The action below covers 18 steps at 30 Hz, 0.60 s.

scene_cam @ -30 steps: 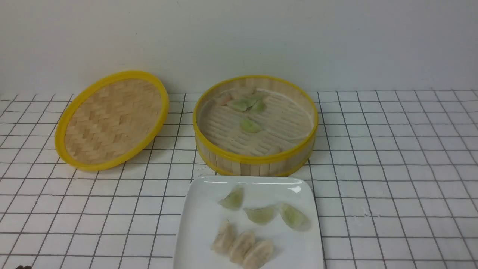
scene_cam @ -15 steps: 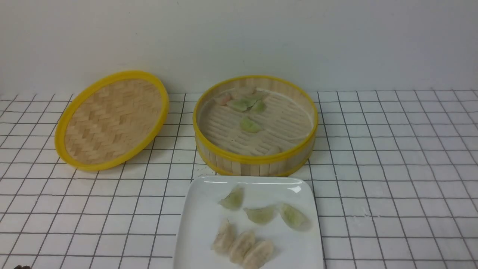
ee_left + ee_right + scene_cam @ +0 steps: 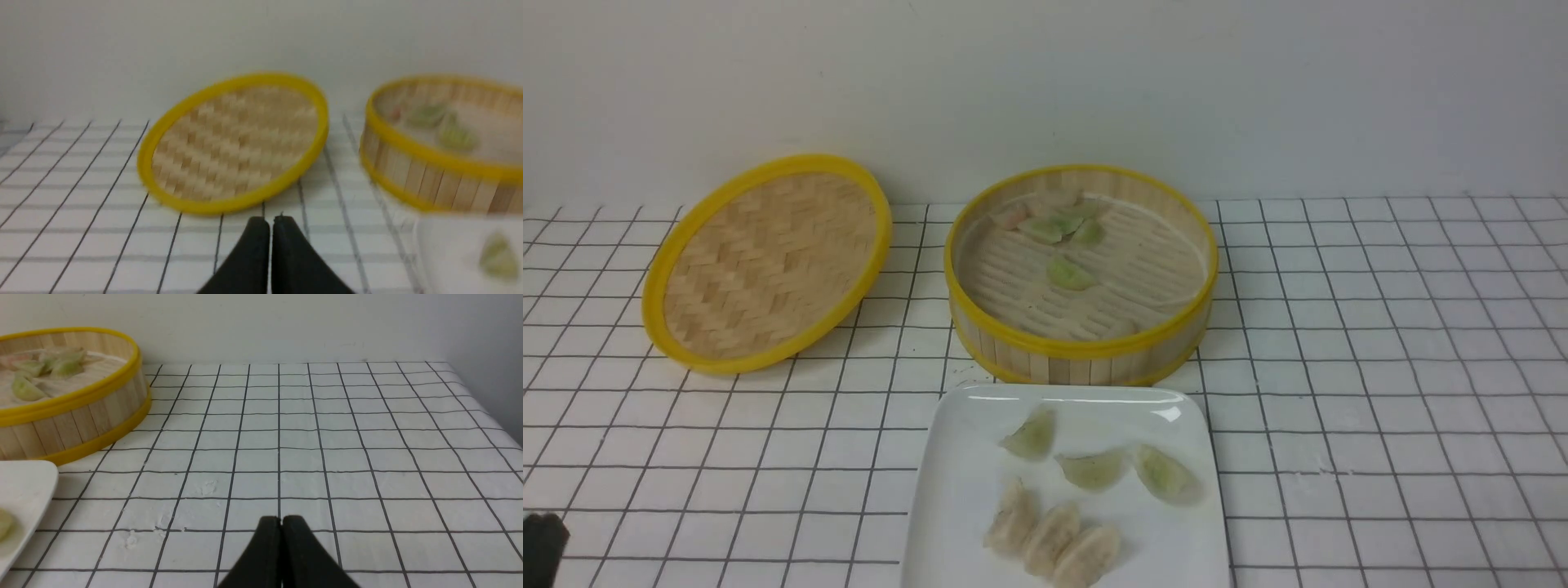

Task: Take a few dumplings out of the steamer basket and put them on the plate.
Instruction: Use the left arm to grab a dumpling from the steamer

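Note:
The steamer basket (image 3: 1082,351) stands at the back centre with pale green dumplings (image 3: 1070,274) on its slatted floor, most bunched at its far side. In front of it lies the white plate (image 3: 960,498), which carries three green dumplings (image 3: 1094,470) and three beige-white ones (image 3: 1054,543). My left gripper (image 3: 271,222) is shut and empty, low over the cloth in front of the lid; its dark tip (image 3: 541,547) shows at the front view's bottom left corner. My right gripper (image 3: 281,520) is shut and empty over bare cloth, right of the basket (image 3: 73,420) and the plate (image 3: 24,486).
The woven bamboo lid (image 3: 768,261) with its yellow rim leans tilted to the left of the basket, close to the back wall. A white cloth with a black grid covers the table. The table's right edge (image 3: 490,412) shows in the right wrist view.
The dark tip of my left gripper has come up into the bottom left corner of the front view. The dumplings, basket, lid and plate have not moved.

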Available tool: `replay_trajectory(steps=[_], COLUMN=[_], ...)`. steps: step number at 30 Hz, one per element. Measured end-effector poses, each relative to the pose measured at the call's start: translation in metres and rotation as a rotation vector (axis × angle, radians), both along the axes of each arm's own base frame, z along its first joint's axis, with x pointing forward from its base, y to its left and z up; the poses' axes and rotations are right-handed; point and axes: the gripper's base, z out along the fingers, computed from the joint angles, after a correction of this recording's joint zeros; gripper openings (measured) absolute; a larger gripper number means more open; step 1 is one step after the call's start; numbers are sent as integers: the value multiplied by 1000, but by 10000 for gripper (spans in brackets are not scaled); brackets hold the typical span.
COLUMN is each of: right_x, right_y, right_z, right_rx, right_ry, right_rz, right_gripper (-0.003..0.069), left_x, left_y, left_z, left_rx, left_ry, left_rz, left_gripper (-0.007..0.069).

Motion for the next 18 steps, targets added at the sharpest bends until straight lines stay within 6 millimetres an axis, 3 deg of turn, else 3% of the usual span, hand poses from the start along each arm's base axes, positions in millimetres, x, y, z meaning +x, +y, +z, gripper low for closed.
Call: replay_trajectory(steps=[1,3,7,9,12,15,16,17,18], right_x=[0,0,0,1,2,3,2,2,2], right_y=[0,0,0,1,2,1,0,0,-2], right_z=[0,0,0,2,8,20,23,23,26], right_rx=[0,0,0,60,196,500,590,615,677], right_ry=[0,0,-2,-44,-115,-254,-282,-292,-320], right_rz=[0,0,0,0,-8,-38,-48,-52,-62], right_gripper=[-15,-15,-15,-15,-15,-15,-15,-15,-15], left_x=[0,-2,-10,-11,-2,24,39,40,59], left_y=[0,2,7,7,3,-3,-5,-5,-10], left_z=[1,20,42,74,106,162,169,177,187], left_rx=[-24,-181,-300,-377,-387,-320,-276,-270,-210], left_ry=[-12,-207,-447,-483,-370,-78,106,110,269], left_rz=[0,5,4,-25,-48,-37,-12,-17,-16], left_gripper=[-6,-6,-6,-6,-6,-6,-6,-6,-6])
